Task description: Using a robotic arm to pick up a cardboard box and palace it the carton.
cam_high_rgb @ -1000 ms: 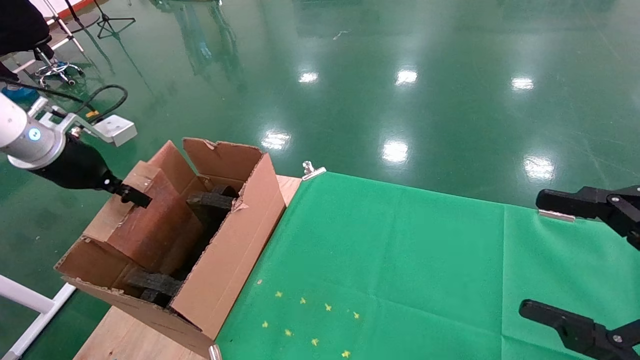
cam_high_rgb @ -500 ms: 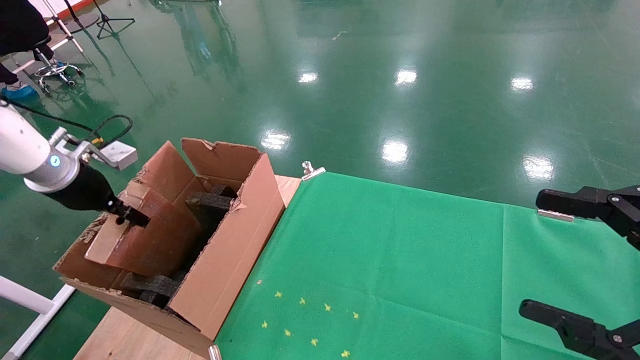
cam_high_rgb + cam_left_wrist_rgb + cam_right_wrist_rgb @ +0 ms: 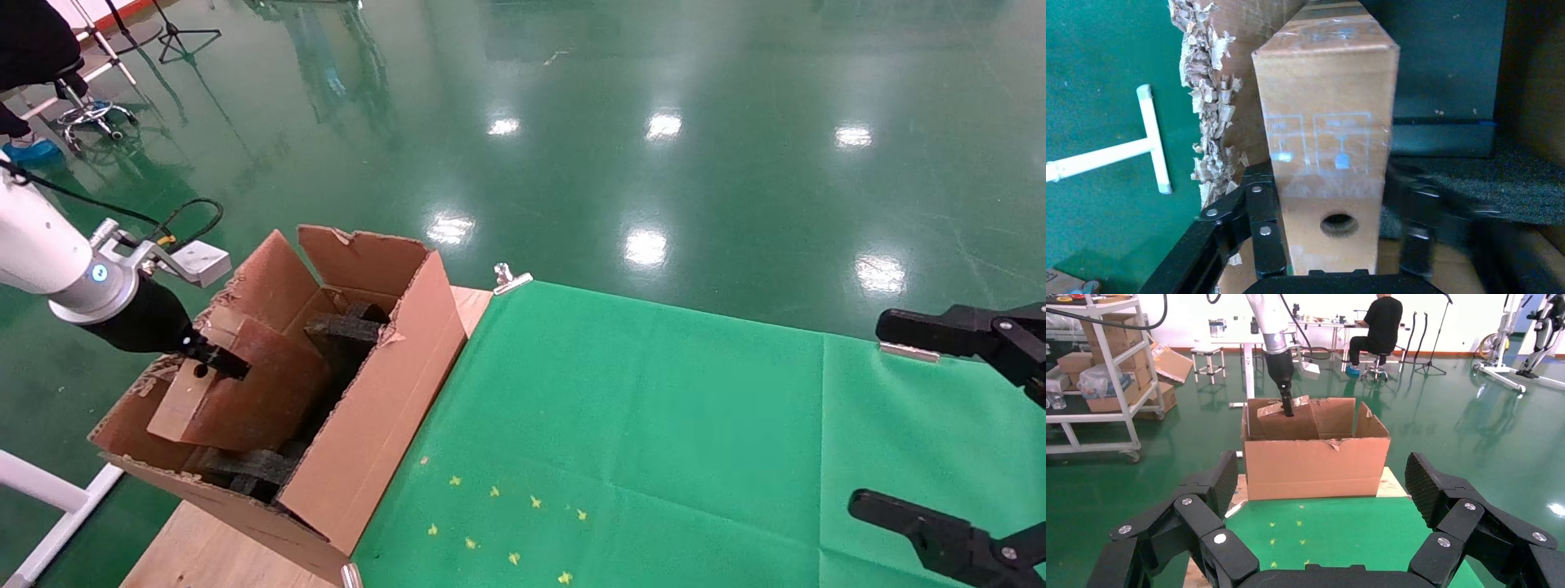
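Right now the cardboard box [image 3: 245, 392] sits tilted inside the carton [image 3: 368, 425], its upper end sticking above the torn rim on the carton's left side, its lower part down among the black foam pieces [image 3: 253, 469]. My left gripper [image 3: 214, 359] is clamped on the box's narrow end; in the left wrist view the black fingers [image 3: 1257, 233] press both sides of the face with the round hole [image 3: 1338, 224], clear tape glossy above it. The far finger is blurred there, so contact on that side looks likely but I can't confirm it. The robotic arm [image 3: 49, 253], white with a blue light ring, reaches in from the left over the green floor. The carton stands on the wooden table [image 3: 204, 551], touching the left edge of the green cloth [image 3: 654, 425]. My right gripper [image 3: 952, 425] is parked over the cloth's right edge, well apart from the carton, jaws spread wide.
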Robot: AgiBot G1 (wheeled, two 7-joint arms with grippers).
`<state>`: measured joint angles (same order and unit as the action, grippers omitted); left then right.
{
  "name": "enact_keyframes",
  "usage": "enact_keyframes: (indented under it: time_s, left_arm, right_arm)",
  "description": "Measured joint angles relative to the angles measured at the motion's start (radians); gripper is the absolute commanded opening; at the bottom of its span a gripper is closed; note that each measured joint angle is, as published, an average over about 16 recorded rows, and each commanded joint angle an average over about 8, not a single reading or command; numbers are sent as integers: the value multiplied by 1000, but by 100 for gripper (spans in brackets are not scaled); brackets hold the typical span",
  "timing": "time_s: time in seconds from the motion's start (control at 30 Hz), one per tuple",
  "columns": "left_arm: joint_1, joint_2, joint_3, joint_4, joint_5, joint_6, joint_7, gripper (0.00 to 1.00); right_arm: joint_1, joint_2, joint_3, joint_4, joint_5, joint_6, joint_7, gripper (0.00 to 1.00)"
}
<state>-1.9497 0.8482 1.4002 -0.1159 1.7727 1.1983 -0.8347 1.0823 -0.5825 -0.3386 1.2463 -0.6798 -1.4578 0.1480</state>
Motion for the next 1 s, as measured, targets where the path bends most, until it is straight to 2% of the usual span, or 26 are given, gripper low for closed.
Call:
enact_keyframes:
  time_s: [0.5,1.0]
  left_arm:
    - [-35,0,0,-40,4,7,9,100]
    - [-168,-17,-17,-303,-11,73,28,100]
  right_arm:
    - [0,0,0,0,0,0,0,100]
    - [0,0,0,0,0,0,0,100]
